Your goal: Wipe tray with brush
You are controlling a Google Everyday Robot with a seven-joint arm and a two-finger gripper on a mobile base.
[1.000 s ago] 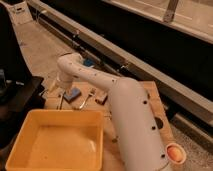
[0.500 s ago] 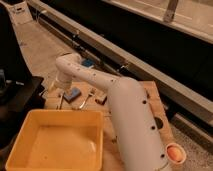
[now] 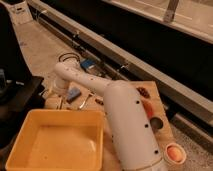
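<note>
The large yellow tray (image 3: pixel 30 150) sits at the near left of the wooden table, with nothing in it. Just beyond its far rim lies a slim greyish stick, the brush (image 3: pixel 60 103). My white arm rises from the bottom centre, bends at an elbow over the table's far left, and drops to the gripper (image 3: pixel 53 95). The gripper hangs low over the table's left end, close to the brush and apart from the tray. It looks open, with nothing held, though the wrist hides much of it.
A blue block (image 3: pixel 74 93), a silver fork (image 3: pixel 84 102) and a short dark block (image 3: pixel 98 101) lie beyond the tray. A small orange bowl (image 3: pixel 173 153), a dark cup (image 3: pixel 156 123) and brown items (image 3: pixel 144 92) sit right of the arm. A black cart (image 3: pixel 20 95) stands left.
</note>
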